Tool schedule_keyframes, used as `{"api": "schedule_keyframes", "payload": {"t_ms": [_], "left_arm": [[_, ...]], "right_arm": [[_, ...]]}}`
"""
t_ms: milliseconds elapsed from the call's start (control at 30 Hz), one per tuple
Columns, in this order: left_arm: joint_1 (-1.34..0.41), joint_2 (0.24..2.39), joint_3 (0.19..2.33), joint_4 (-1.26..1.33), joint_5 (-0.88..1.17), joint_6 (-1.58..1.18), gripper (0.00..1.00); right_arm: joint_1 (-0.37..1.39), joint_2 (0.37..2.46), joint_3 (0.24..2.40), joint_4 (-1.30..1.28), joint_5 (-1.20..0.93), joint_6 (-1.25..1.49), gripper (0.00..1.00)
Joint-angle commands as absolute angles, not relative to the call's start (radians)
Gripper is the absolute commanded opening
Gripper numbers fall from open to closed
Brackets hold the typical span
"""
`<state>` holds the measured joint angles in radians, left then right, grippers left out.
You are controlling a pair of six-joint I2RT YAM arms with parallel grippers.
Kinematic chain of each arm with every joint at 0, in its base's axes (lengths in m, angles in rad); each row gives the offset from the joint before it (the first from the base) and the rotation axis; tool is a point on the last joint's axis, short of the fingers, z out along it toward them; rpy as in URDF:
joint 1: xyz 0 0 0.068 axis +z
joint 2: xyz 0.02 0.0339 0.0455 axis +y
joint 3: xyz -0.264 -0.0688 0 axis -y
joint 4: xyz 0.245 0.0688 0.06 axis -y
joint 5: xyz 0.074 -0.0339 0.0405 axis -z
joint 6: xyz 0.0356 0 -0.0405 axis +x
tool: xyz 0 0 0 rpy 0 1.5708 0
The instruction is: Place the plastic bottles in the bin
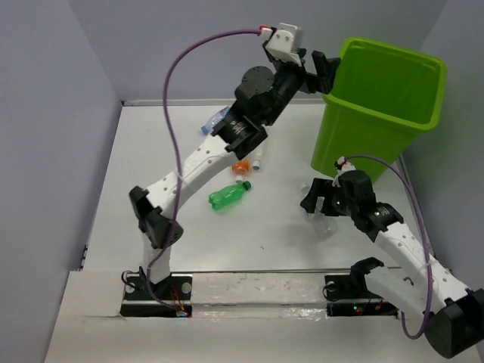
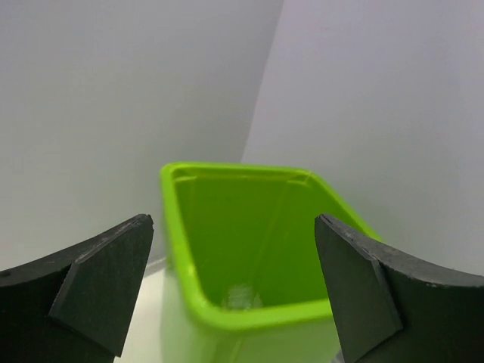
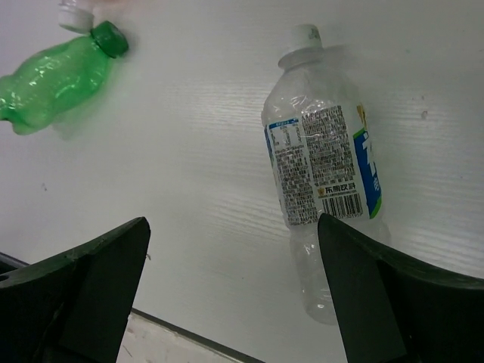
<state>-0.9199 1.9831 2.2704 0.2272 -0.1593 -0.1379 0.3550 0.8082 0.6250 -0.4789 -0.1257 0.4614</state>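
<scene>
The lime-green bin (image 1: 386, 98) stands at the back right. My left gripper (image 1: 325, 73) is open and empty, high at the bin's left rim. In the left wrist view (image 2: 233, 223) it looks into the bin (image 2: 249, 227), where a clear bottle (image 2: 242, 296) lies at the bottom. My right gripper (image 1: 321, 204) is open and empty above a clear bottle (image 1: 324, 224) lying on the table. In the right wrist view (image 3: 233, 221) that bottle (image 3: 325, 166), with a white and blue label, lies by the right finger. A green bottle (image 1: 228, 195) (image 3: 57, 72), an orange bottle (image 1: 240, 167) and a clear blue-labelled bottle (image 1: 215, 119) lie near the table's middle.
The white table (image 1: 151, 174) is walled by grey panels at the back and left. A small bottle with a white cap (image 1: 258, 159) lies beside the orange one, partly under the left arm. A purple cable loops above each arm.
</scene>
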Motion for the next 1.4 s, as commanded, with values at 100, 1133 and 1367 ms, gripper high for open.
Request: {"api": "schedule_keyframes", "payload": {"t_ms": [100,1133,1367], "left_arm": [[-0.92,1.464,1.662,0.069,-0.428,-0.18,0.99],[-0.672,1.12,0.851,-0.291,-0.167,-0.272,0.99],[-0.667,1.146,0.853,-0.261,-0.166,-0.258,0.99]], "right_arm": [[0.454,0.96,0.716,-0.514,0.215,0.471,0.99],[0.463,1.416,0.919,-0.589,0.193,0.402,0.65],[0.54,1.241,1.03,-0.73,0.207,0.39,0.36]]}}
